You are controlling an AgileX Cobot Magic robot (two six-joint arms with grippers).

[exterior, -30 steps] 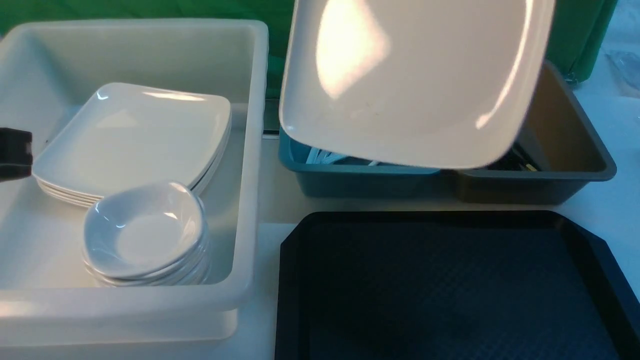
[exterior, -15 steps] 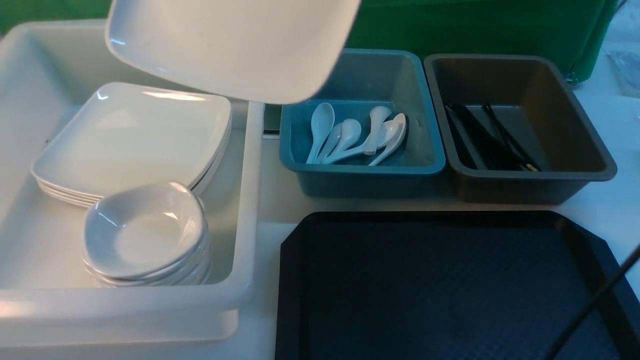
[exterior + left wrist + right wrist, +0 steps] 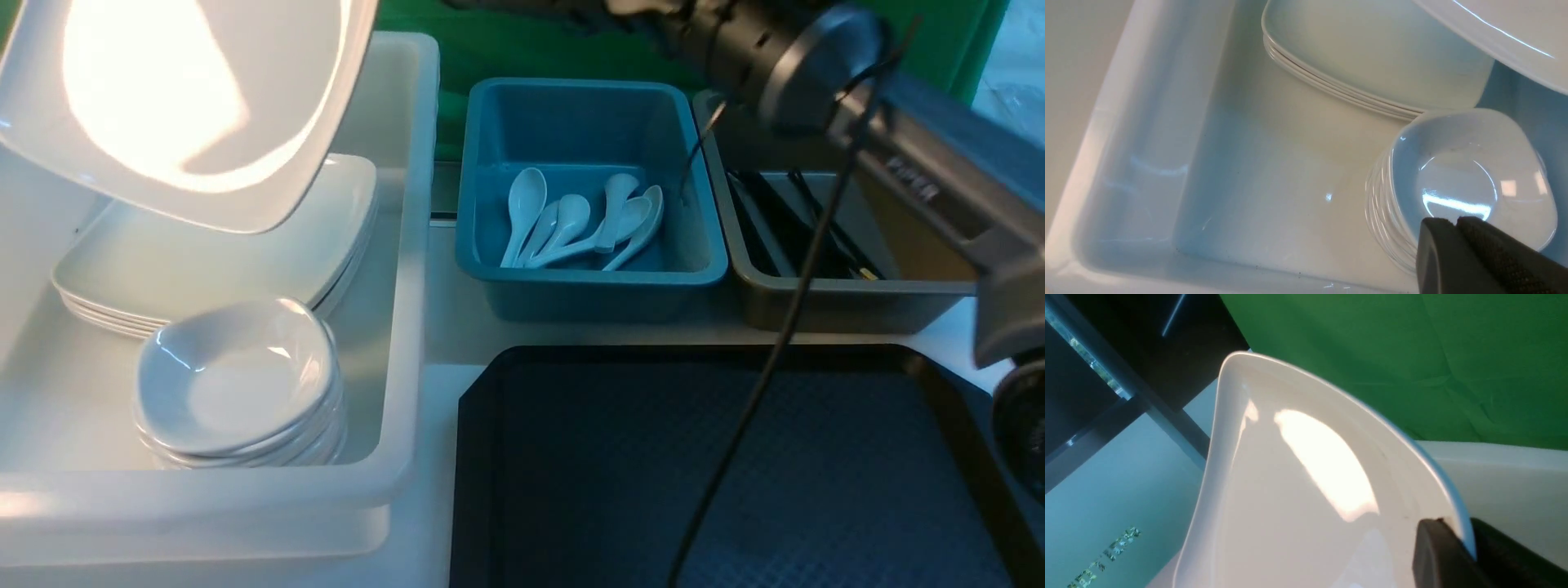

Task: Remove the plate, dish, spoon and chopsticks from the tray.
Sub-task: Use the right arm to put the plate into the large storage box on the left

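- Plate [image 3: 180, 106] — upper left of the front view, tipped steeply, glossy face toward the camera, above the stacked plates [image 3: 204, 273] in the white bin [image 3: 411, 245].
- Right gripper [image 3: 1458, 538] — clamped on the plate's rim.
- Left gripper [image 3: 1455, 223] — fingers pressed together, nothing between them.

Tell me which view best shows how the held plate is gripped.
The right wrist view: there the right pincer is shut on the plate at its rim, one finger each side. The front view shows the plate tilted above the white bin, its grip out of frame. The left wrist view catches only its edge.
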